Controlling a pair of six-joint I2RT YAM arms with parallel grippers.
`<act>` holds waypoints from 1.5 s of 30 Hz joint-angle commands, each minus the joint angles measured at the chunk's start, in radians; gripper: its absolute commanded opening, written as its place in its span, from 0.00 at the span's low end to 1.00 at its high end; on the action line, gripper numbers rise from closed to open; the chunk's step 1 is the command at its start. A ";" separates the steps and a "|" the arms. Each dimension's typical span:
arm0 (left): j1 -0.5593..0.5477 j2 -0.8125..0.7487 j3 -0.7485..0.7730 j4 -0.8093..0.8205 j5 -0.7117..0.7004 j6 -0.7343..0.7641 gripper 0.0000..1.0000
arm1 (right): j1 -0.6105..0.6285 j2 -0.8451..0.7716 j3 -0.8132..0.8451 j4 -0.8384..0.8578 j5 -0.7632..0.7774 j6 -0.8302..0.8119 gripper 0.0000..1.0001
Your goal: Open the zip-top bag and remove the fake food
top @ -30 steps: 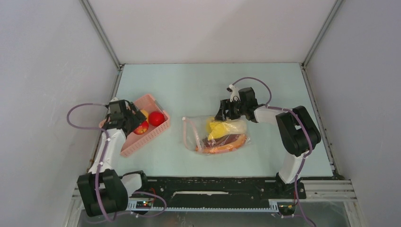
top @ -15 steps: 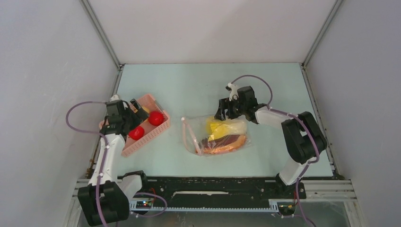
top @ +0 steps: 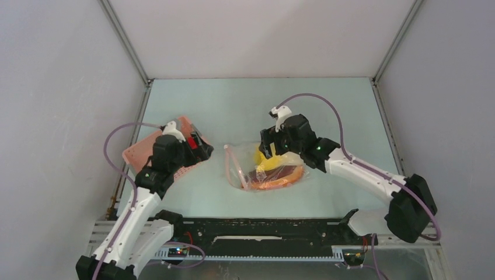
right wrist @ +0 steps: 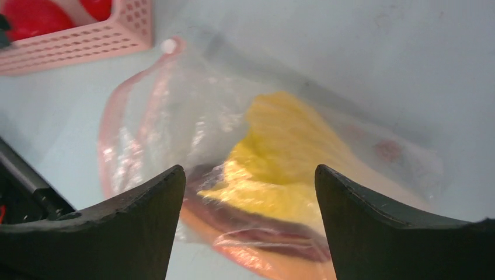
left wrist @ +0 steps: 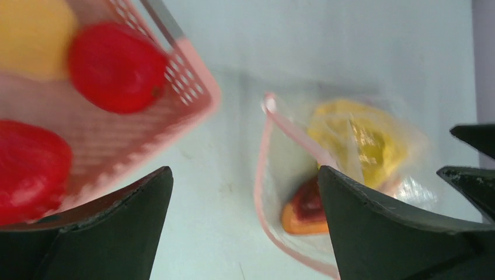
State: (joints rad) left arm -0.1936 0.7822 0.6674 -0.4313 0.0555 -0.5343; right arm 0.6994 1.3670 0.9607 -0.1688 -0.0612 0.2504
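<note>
So the zip-top bag (top: 265, 166) lies flat on the pale green table (top: 233, 105), around the middle of the top view. Its pink zip strip (top: 229, 163) is at the left end, and the two halves look parted. Inside there's a big yellow piece (top: 267, 157) at the top and an orange and dark red piece (top: 277, 175) below it.

The right gripper (top: 267, 149) hangs right over the bag's upper edge. On its wrist cam the fingers are spread wide, nothing between them, with the yellow piece showing through the plastic below.

The left gripper (top: 198, 149) is just left of the bag, over the right corner of the pink basket (top: 140, 153). It's wide apart too, and empty. Its wrist cam shows two red fruits (left wrist: 117, 67) and an orange-yellow fruit (left wrist: 32, 35) in the basket, upper left of the frame, a bit blurry.
</note>
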 commanded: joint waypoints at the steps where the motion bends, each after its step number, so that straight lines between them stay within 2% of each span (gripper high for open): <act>1: -0.119 -0.088 -0.104 0.077 -0.002 -0.106 0.96 | 0.138 -0.094 0.009 -0.083 0.191 0.024 0.84; 10: -0.298 -0.195 -0.247 0.172 0.010 -0.211 0.88 | 0.413 -0.053 0.051 -0.151 0.410 0.120 0.80; 18: -0.407 -0.131 -0.370 0.368 -0.016 -0.286 0.74 | 0.530 0.060 0.068 -0.107 0.452 0.211 0.76; 25: -0.447 -0.098 -0.423 0.426 -0.028 -0.315 0.70 | 0.563 0.190 0.109 -0.073 0.511 0.250 0.74; 27: -0.457 -0.097 -0.428 0.426 -0.030 -0.321 0.70 | 0.565 0.220 0.121 -0.083 0.516 0.262 0.71; 29: -0.468 -0.091 -0.428 0.441 -0.031 -0.325 0.70 | 0.566 0.234 0.125 -0.093 0.518 0.269 0.57; 32: -0.483 -0.079 -0.424 0.468 -0.032 -0.332 0.70 | 0.580 0.224 0.125 -0.101 0.518 0.272 0.27; 36: -0.506 -0.059 -0.418 0.497 -0.028 -0.354 0.69 | 0.610 0.207 0.124 -0.118 0.540 0.286 0.01; 42: -0.557 -0.037 -0.410 0.531 -0.050 -0.388 0.67 | 0.646 0.201 0.125 -0.138 0.590 0.318 0.00; 45: -0.568 -0.013 -0.422 0.545 -0.093 -0.410 0.62 | 0.664 0.199 0.125 -0.135 0.614 0.332 0.00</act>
State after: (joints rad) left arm -0.7418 0.7467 0.2600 0.0475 0.0227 -0.9028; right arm 1.3357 1.6005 1.0443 -0.3153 0.4923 0.5385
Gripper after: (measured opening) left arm 0.651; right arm 0.008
